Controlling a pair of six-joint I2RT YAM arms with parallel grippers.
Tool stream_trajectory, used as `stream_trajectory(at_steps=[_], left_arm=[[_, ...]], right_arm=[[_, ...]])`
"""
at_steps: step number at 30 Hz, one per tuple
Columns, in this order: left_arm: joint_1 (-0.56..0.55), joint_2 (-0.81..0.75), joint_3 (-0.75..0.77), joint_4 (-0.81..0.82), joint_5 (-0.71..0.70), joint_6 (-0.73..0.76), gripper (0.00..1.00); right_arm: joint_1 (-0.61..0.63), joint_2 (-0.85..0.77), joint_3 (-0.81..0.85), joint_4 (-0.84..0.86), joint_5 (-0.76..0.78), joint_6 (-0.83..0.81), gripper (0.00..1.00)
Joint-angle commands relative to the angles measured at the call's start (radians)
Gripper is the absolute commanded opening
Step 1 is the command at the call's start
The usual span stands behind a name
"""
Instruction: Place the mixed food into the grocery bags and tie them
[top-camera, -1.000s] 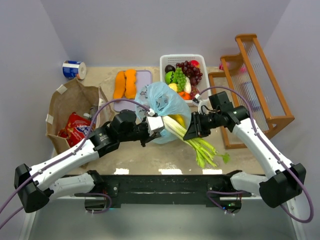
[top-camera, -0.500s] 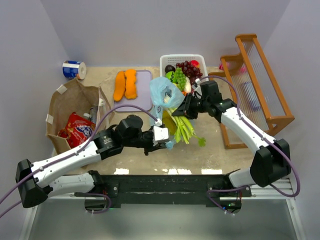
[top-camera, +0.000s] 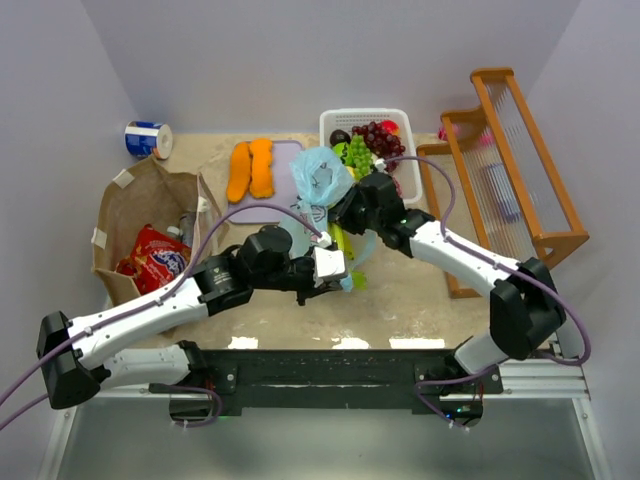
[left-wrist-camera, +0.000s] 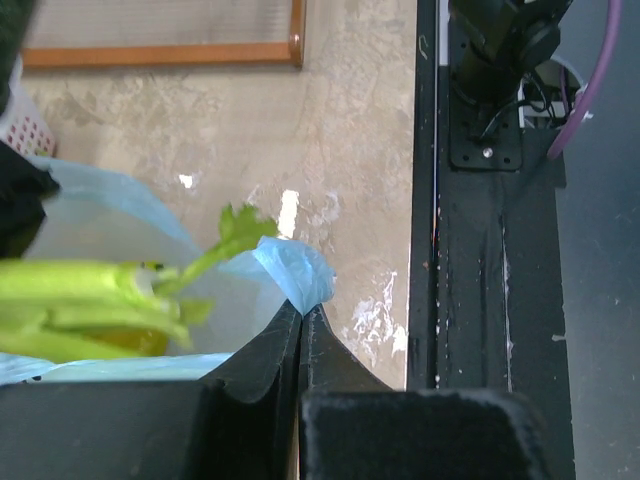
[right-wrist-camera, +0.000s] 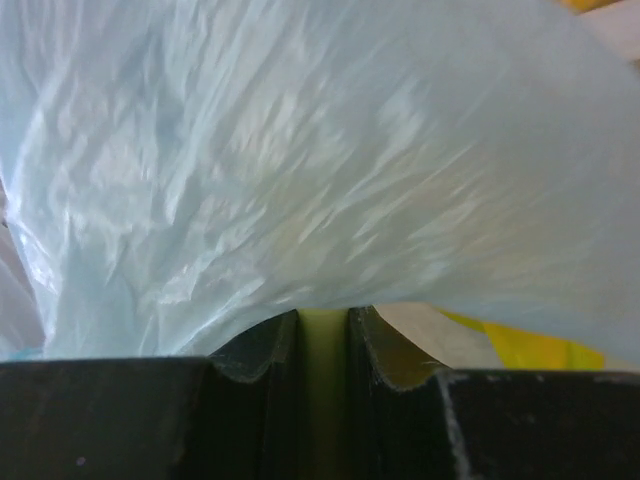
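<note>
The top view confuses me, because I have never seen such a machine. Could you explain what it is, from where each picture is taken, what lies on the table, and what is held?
These are two robot arms, bolted at the near edge of a table. The large picture looks down from above and behind them. The other two pictures come from small cameras on the wrists, so each shows its own black fingers.

On the table are a brown paper bag, a white basket of toy fruit, two orange pieces on a lilac board, a wooden rack and a small can.

The left gripper pinches the edge of the thin blue bag. The right gripper is closed on a pale stalk of the celery, which lies at that bag's opening.
</note>
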Motion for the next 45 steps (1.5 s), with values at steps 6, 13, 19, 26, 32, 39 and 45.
stream_trajectory(at_steps=[6, 13, 19, 26, 32, 39, 45], left_arm=[[-0.017, -0.028, 0.04, 0.128, 0.148, -0.067, 0.0], [0.014, -0.138, -0.001, 0.157, 0.067, -0.055, 0.0], [0.035, -0.132, -0.013, 0.068, -0.138, 0.005, 0.0], [0.162, -0.186, -0.061, 0.091, -0.281, -0.015, 0.0], [0.193, -0.201, -0.081, 0.096, -0.364, -0.013, 0.0], [0.196, -0.192, -0.084, 0.082, -0.439, -0.012, 0.0], [0.196, -0.252, -0.127, 0.12, -0.571, 0.013, 0.0]], right_arm=[[0.136, 0.085, -0.116, 0.348, 0.409, 0.182, 0.0], [0.15, 0.186, -0.106, 0.322, 0.381, 0.117, 0.04], [0.15, 0.114, -0.057, 0.295, 0.285, -0.066, 0.66], [0.148, -0.044, -0.07, 0.166, 0.027, -0.219, 0.86], [0.14, -0.246, -0.043, -0.076, 0.009, -0.411, 0.9], [0.007, -0.257, 0.16, -0.151, 0.027, -0.541, 0.89], [-0.142, -0.016, 0.345, -0.17, 0.089, -0.63, 0.93]])
